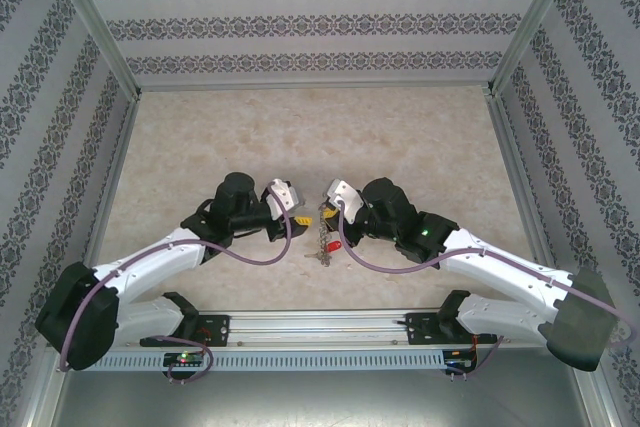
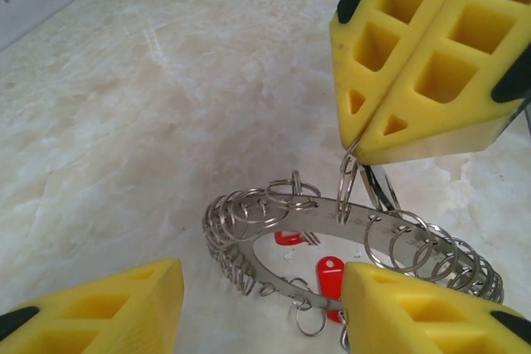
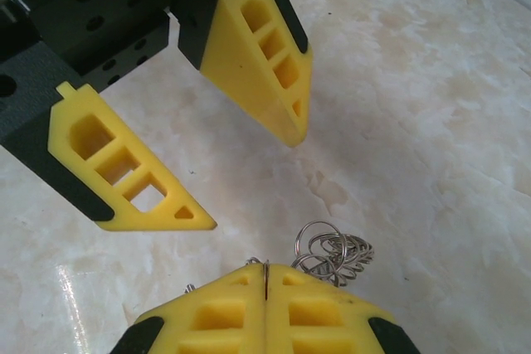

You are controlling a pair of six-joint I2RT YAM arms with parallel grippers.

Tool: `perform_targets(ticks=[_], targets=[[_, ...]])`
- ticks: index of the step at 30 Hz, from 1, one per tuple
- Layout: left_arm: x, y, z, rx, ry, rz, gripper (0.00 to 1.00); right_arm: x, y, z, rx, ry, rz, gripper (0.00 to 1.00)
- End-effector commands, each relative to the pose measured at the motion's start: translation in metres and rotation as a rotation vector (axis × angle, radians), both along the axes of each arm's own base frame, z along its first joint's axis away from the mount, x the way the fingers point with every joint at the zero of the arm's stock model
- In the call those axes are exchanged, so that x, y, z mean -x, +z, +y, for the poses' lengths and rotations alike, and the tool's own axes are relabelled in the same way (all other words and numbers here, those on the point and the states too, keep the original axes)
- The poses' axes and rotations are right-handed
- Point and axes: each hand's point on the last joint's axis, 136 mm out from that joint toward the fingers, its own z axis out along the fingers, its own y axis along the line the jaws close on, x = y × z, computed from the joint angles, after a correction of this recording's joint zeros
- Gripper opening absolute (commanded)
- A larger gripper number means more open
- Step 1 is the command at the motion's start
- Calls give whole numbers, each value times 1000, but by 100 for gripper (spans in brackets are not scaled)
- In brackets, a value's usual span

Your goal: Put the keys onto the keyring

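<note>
Nearest the lens, the left gripper (image 2: 261,275) stands with its yellow ribbed plastic fingers (image 2: 108,304) apart, clamped on nothing, one to each side of the near rim of the large flat silvery metal keyring (image 2: 241,217) fringed with small wire loops. The right gripper (image 2: 365,143), jaws pressed together, pinches one wire loop at the far rim and holds the keyring tilted over the pale marbled table (image 2: 124,122). Tiny keys (image 2: 329,273) with red plastic heads show through the ring's opening; whether they hang from a loop cannot be told.

keyring (image 2: 249,259) silver | keys (image 2: 329,273) red | pincer fingers (image 2: 99,308) yellow | table (image 2: 166,105) beige marble
</note>
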Motion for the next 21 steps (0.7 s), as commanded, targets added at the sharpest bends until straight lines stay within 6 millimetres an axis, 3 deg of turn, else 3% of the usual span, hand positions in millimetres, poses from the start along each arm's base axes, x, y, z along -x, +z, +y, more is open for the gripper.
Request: perform_targets(ticks=[1, 7, 16, 21], targets=[[10, 19, -14, 38, -97, -29, 53, 1, 25, 11, -55, 35, -50, 0], [19, 20, -23, 32, -186, -2, 40, 0, 26, 11, -59, 31, -52, 0], [25, 13, -26, 3, -231, 12, 39, 1, 26, 9, -60, 25, -59, 0], [23, 5, -28, -18, -226, 13, 34, 2, 28, 8, -66, 28, -61, 0]])
